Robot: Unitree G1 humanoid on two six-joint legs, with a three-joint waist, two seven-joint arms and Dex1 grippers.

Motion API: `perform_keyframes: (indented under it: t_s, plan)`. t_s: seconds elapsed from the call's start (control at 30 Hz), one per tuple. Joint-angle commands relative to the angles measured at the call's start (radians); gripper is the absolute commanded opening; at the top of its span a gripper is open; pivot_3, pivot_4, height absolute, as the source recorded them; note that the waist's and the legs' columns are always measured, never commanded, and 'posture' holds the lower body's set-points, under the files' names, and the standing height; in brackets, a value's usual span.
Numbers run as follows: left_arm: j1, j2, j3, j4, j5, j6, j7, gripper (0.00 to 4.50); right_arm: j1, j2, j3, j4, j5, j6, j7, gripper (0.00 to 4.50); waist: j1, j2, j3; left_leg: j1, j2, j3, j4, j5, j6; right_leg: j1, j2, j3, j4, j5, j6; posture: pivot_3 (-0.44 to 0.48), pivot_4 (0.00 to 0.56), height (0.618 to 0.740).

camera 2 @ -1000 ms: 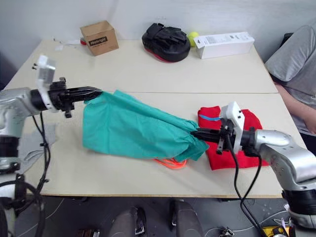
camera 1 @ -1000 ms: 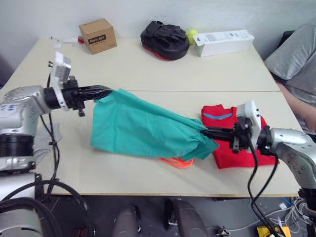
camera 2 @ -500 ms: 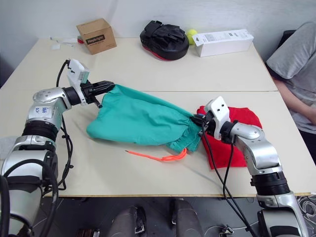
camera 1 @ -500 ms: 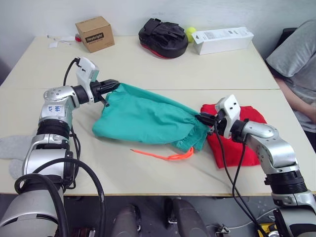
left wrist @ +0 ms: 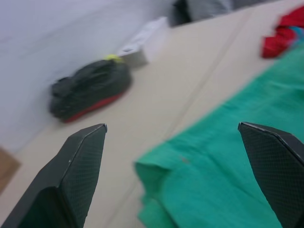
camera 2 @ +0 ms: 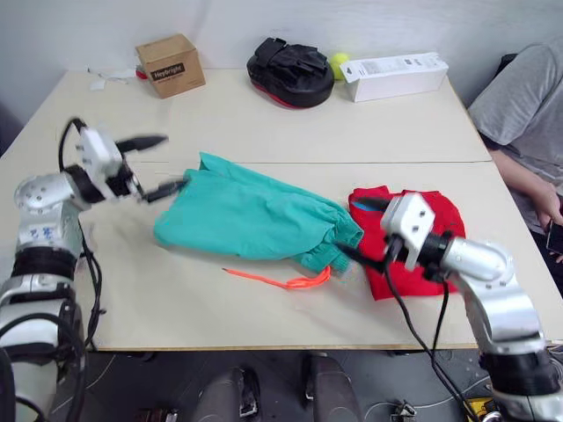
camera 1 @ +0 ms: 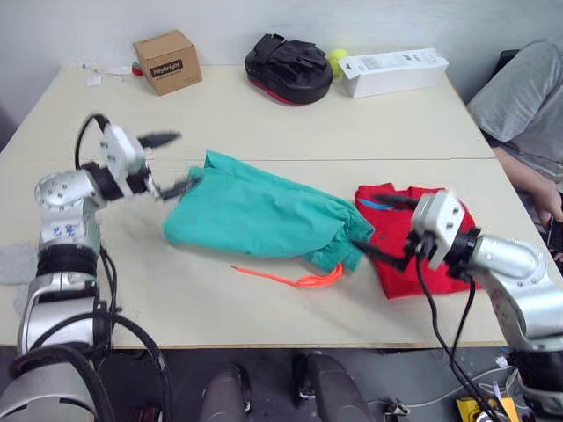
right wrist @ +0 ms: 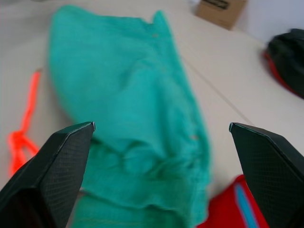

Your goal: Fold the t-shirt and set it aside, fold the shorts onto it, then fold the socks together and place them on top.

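Observation:
The teal-green shorts (camera 1: 255,220) lie spread on the table's middle, and their orange drawstring (camera 1: 299,280) trails toward the front edge. Just off their left corner my left gripper (camera 1: 171,163) is open and holds nothing. The same corner of the shorts (left wrist: 228,180) lies between its fingers in the left wrist view. The folded red t-shirt (camera 1: 409,264) lies to the right of the shorts. My right gripper (camera 1: 380,229) stands open over the t-shirt's left edge, by the shorts' waist (right wrist: 128,109), holding nothing. A light grey sock (camera 1: 10,262) lies at the table's left edge.
Along the far side stand a cardboard box (camera 1: 167,61), a black bag (camera 1: 288,69), a yellow ball (camera 1: 337,60) and a long white box (camera 1: 393,72). A person in grey (camera 1: 519,97) sits at the right edge.
Both grippers have opened and let go of the shorts. The left one drew back to the left, the right one to the right over the t-shirt. The shorts now rest on the table.

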Motion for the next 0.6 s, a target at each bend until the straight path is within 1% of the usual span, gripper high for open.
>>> perform_keyframes:
  t_s: [0.03,0.13,0.2,0.27,0.33,0.4,0.47,0.53,0.57,0.6]
  plan:
    - [0.085,0.043,-0.002,-0.130,0.003,-0.043,-0.045,4.46,0.049,0.011,0.078,-0.085,-0.091,-0.033,-0.032,4.48,0.001,0.000,0.000,0.000,0.000,-0.001,0.000,0.001,0.000,0.000,0.000,0.000,0.001,0.000,0.000,0.000,0.150,0.740]
    - [0.173,0.047,-0.036,-0.150,0.078,-0.138,-0.020,4.46,0.068,0.077,0.152,-0.067,-0.211,-0.039,-0.145,4.48,0.004,-0.001,0.000,0.001,0.000,-0.003,0.000,0.002,0.001,0.001,-0.001,0.000,0.001,0.001,-0.001,0.000,0.150,0.740]
    - [0.205,0.046,-0.061,-0.127,0.135,-0.189,0.015,4.46,0.061,0.100,0.205,-0.047,-0.297,-0.044,-0.184,4.48,0.007,-0.001,0.000,0.002,0.000,-0.003,-0.001,0.003,0.002,0.002,-0.002,0.001,0.001,0.001,-0.001,0.000,0.150,0.740]
    - [0.209,0.035,-0.076,-0.098,0.188,-0.204,0.082,4.46,0.050,0.111,0.246,-0.024,-0.371,-0.042,-0.212,4.48,0.010,-0.001,-0.001,0.002,-0.001,-0.003,-0.001,0.002,0.003,0.002,-0.002,0.001,0.002,0.001,-0.001,0.000,0.150,0.740]
    - [0.188,0.018,-0.090,-0.067,0.236,-0.213,0.160,4.46,0.036,0.135,0.262,-0.013,-0.406,-0.002,-0.250,4.48,0.012,-0.002,-0.001,0.002,-0.001,-0.003,-0.001,0.002,0.003,0.002,-0.003,0.001,0.002,0.001,-0.001,0.000,0.150,0.740]
    - [0.170,0.011,-0.105,-0.047,0.268,-0.221,0.203,4.46,0.027,0.135,0.279,-0.004,-0.441,-0.008,-0.252,4.48,0.016,-0.003,-0.002,0.001,-0.001,-0.003,-0.001,0.001,0.004,0.002,-0.003,0.001,0.001,0.001,-0.001,0.000,0.150,0.740]
    - [0.140,0.007,-0.122,-0.007,0.312,-0.225,0.258,4.50,0.024,0.143,0.278,0.004,-0.460,0.002,-0.265,4.11,0.015,-0.003,-0.002,0.001,-0.002,-0.003,-0.001,0.001,0.005,0.002,-0.004,0.000,0.001,0.001,-0.001,0.000,0.150,0.740]
    - [0.101,-0.001,-0.131,0.042,0.344,-0.215,0.315,4.10,0.021,0.151,0.273,0.005,-0.460,0.012,-0.268,3.58,0.015,-0.004,-0.002,0.001,-0.002,-0.003,-0.001,0.001,0.005,0.002,-0.004,0.000,0.001,0.001,-0.001,0.000,0.150,0.740]
    - [0.086,-0.004,-0.133,0.062,0.346,-0.204,0.328,3.91,0.021,0.157,0.264,0.001,-0.449,0.015,-0.268,3.19,0.014,-0.004,-0.002,0.001,-0.002,-0.003,-0.001,0.001,0.005,0.002,-0.004,0.000,0.001,0.001,-0.001,0.000,0.150,0.740]
    - [0.076,-0.005,-0.135,0.075,0.347,-0.201,0.335,3.63,0.023,0.159,0.258,-0.006,-0.440,0.021,-0.264,2.86,0.014,-0.004,-0.002,0.001,-0.002,-0.003,-0.001,0.001,0.005,0.002,-0.003,0.000,0.001,0.001,-0.001,0.000,0.150,0.740]
